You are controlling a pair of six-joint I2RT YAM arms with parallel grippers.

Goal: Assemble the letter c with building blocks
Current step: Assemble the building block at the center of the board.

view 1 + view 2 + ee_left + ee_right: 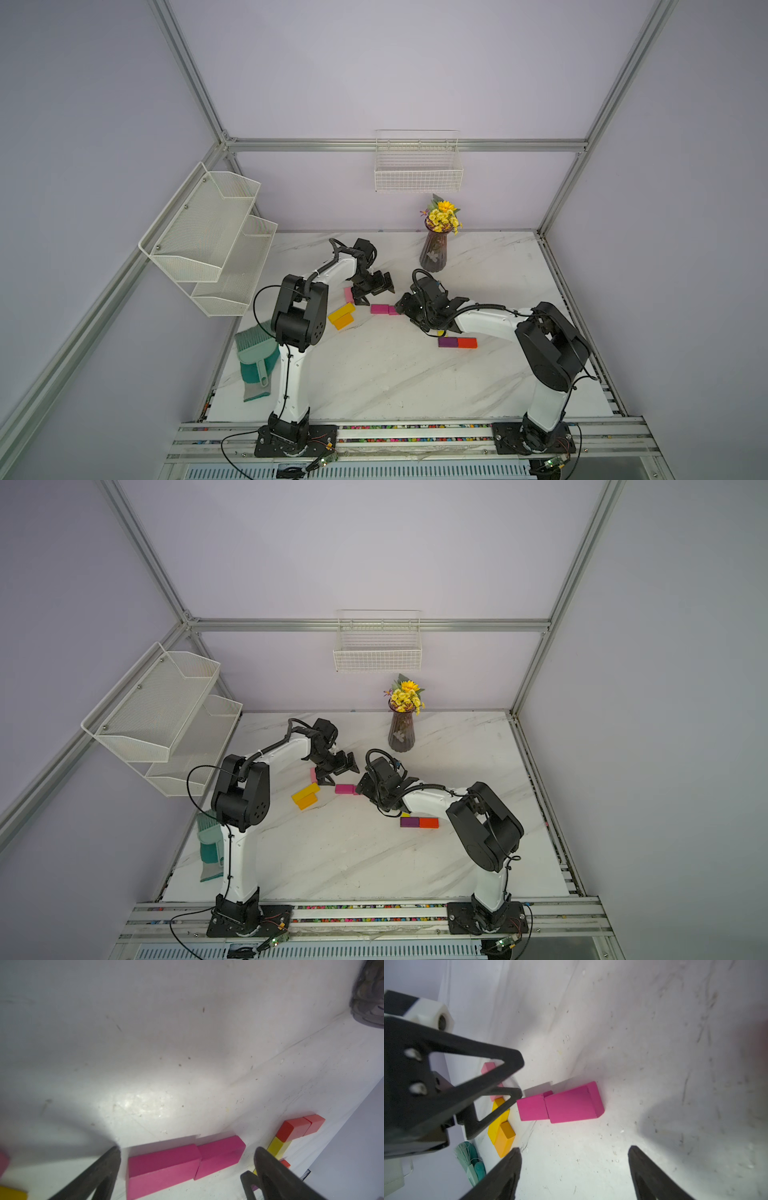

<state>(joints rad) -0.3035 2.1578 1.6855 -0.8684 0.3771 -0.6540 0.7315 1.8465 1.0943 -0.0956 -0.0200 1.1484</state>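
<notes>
Two magenta building blocks (164,1165) (220,1155) lie end to end on the marble table; in both top views they sit mid-table (379,308) (344,788). My left gripper (188,1148) hovers open at their left end, holding nothing. My right gripper (575,1150) is open over their right end. A pink block (348,294) lies by the left gripper (376,294). A yellow block (341,312) and an orange block (344,321) lie side by side. A purple block (447,342) and a red block (467,342) sit in front of the right forearm.
A vase of yellow flowers (434,249) stands at the back of the table. A teal brush and dustpan (255,361) lie at the left edge. A mesh shelf (208,237) and a wire basket (417,166) hang on the walls.
</notes>
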